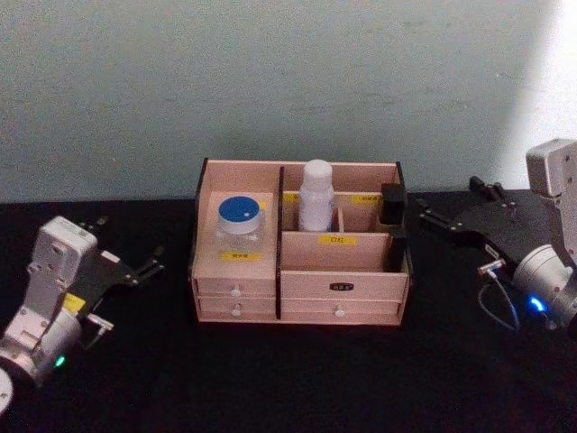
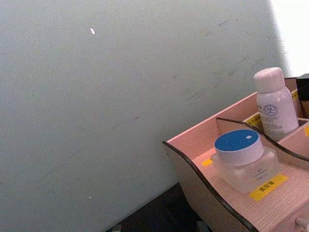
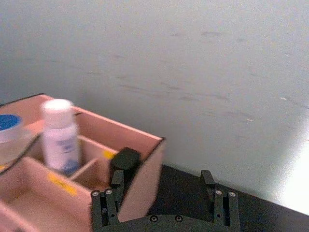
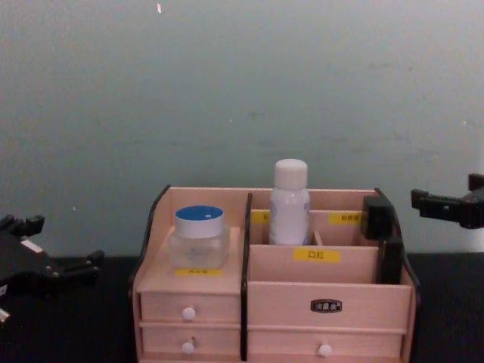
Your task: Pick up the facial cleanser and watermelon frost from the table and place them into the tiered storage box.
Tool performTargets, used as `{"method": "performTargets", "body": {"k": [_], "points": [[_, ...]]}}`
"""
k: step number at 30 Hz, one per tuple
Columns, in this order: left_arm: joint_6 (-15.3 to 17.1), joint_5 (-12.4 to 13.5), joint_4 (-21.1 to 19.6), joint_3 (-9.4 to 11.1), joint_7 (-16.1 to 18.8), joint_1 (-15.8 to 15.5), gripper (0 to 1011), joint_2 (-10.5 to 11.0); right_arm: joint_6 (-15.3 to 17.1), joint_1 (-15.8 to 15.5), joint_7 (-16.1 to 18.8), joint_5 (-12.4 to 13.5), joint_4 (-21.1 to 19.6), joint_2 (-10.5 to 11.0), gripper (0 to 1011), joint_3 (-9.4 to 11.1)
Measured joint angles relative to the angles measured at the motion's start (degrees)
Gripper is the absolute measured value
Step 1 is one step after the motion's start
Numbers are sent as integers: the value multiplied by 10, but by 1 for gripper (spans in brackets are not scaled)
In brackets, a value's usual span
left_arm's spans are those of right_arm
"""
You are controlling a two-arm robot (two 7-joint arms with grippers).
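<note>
both done: white bottle [image 1: 316, 195] standing in the back slot of the wooden box [image 1: 297, 289], blue-lid jar [image 1: 241, 222] on its left shelf, left gripper [image 1: 144, 267] and right gripper [image 1: 439, 219] open, empty, off to each side, so only a careless bump tipping the bottle.

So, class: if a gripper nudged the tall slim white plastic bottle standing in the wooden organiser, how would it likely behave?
The tall slim white plastic bottle is narrow for its height, so it would probably tip rather than slide. The compartment walls of the light wooden organiser would likely catch it. Its round body looks smooth, so it may slip or roll if laid down.
</note>
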Motion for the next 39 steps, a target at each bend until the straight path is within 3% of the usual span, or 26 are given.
{"method": "performTargets", "body": {"k": [5,14,27,39], "points": [[0,0,0,0,0,0,1002,0,-23,-2,-39,-21,23,-28,1000,10],[0,0,0,0,0,0,1002,0,-22,3,-53,-47,58,-52,1000,11],[0,0,0,0,0,0,1001,0,7,15,-38,-76,97,-69,1000,3],[0,0,0,0,0,0,1001,0,6,15,-38,-75,95,-68,1000,3]]}}
